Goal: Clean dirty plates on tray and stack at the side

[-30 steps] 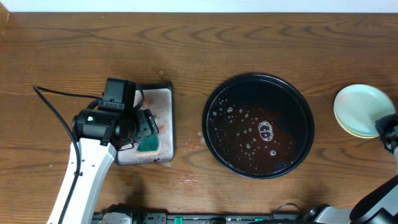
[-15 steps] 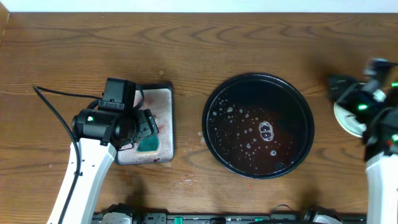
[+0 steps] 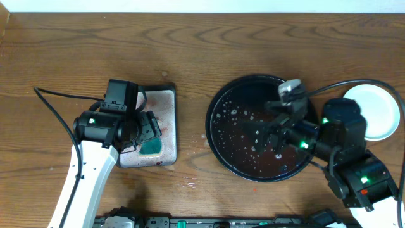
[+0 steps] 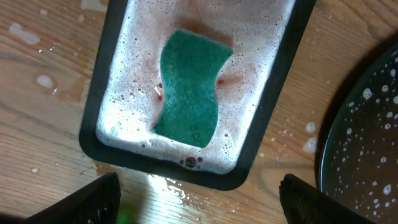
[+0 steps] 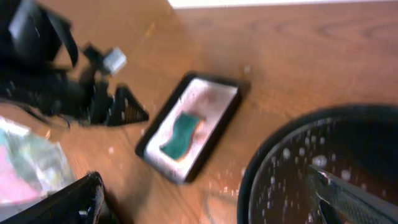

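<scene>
The plates are stacked on the bare wood at the right of the table, the top one pale and clean-looking, its left edge hidden by my right arm. The round black tray holds only soapy water and bubbles; its rim also shows in the wrist views. My right gripper hovers over the tray, open with nothing between its fingers. My left gripper stands open and empty above the rectangular tray.
A green sponge lies in foamy pinkish water in the small rectangular tray. Water drops wet the wood in front of both trays. My right arm's cable loops above the plates.
My right arm has swung left from over the plate stack to above the black tray, and the stack's top plate is now uncovered. The left arm and the sponge have not moved.
</scene>
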You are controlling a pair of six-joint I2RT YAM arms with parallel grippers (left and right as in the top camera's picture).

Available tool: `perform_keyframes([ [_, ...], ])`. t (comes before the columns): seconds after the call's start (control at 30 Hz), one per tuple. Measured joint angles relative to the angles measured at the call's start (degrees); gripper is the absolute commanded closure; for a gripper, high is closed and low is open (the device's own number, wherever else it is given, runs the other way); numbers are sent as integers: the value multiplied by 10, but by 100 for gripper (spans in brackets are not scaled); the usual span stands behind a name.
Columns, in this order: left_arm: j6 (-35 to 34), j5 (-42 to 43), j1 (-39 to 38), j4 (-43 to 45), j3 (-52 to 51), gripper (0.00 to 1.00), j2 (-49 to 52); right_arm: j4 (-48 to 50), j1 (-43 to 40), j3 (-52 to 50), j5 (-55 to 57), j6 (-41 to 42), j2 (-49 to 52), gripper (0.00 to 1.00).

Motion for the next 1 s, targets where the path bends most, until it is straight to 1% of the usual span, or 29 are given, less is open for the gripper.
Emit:
perform_keyframes([
  [0.17,0,0,0,0,0,18,0,-18,4,0,40,-31,0,1],
  [0.27,0,0,0,0,0,18,0,-13,4,-2,78,-66,-12,1],
  [0.33,0,0,0,0,0,18,0,10,4,-13,118,-87,-37,1],
  [0.43,0,0,0,0,0,18,0,52,4,-54,186,-106,-101,1],
  [0.53,0,0,0,0,0,18,0,86,1,-124,239,-116,-182,1],
  [0.67,0,0,0,0,-1,18,0,115,-28,-237,275,-123,-280,1],
  [0.87,0,0,0,0,-1,18,0,175,-83,-382,291,-125,-396,1],
  [1.0,0,0,0,0,-1,18,0,223,-89,-441,294,-125,-446,1],
])
